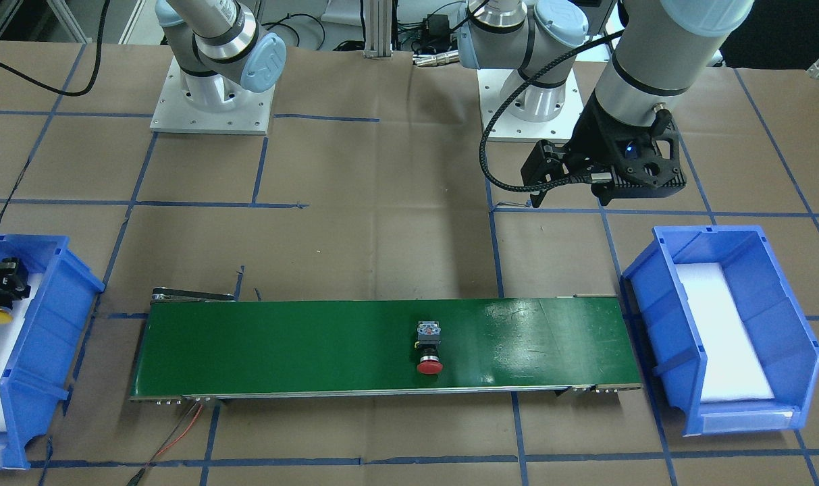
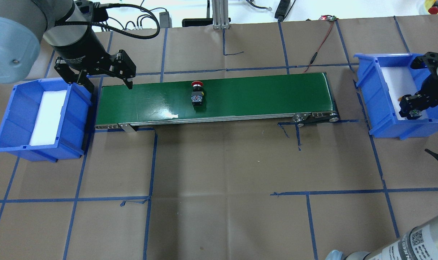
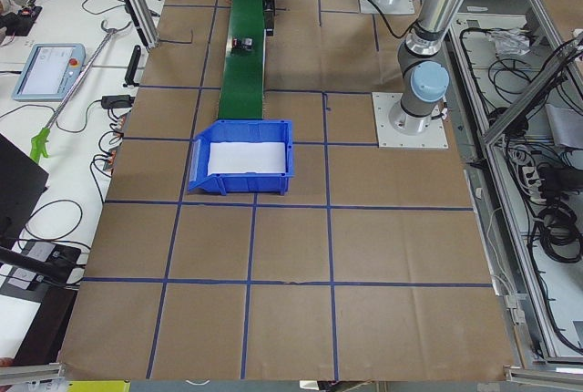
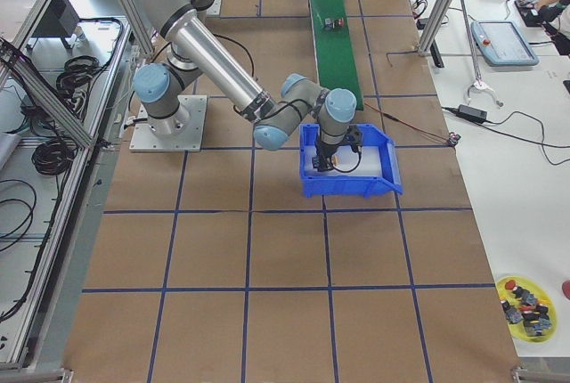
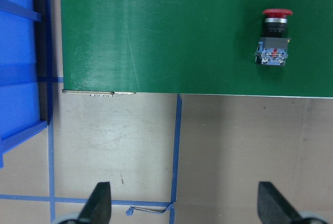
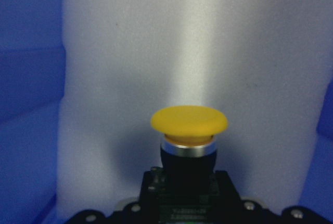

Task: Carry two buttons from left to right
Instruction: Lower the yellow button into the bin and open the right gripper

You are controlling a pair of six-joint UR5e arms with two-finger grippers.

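On the brown-papered counter (image 2: 219, 180), the left blue bin (image 2: 9, 119) sits at the far left, and its floor is covered by a white foam pad (image 2: 47, 117).

Just beside its far inner corner hangs the left tool (image 2: 109, 86). Its 2 fingers (image 5: 99, 203) are spread wide with nothing between them, above the counter at the left end of the green conveyor belt (image 2: 258, 95).

The belt runs left to right between the 2 bins. The red button (image 2: 197, 93) lies on it on its side, slightly left of the belt's middle. Its long axis crosses the belt: the red cap points away from the robot, toward the far edge, and the black-and-grey body points back toward the robot. It is well apart from both tools.

At the right end stands the right blue bin (image 2: 385, 112), also lined with a white foam pad (image 2: 394, 81). The right tool (image 1: 1, 290) reaches down inside this bin, its fingers closed on the blocky body of the yellow button (image 6: 189, 122). That button's long axis lies crosswise to the tool, with the cap leading away from the fingers and the foam right behind it. Whether the cap touches the foam cannot be told.
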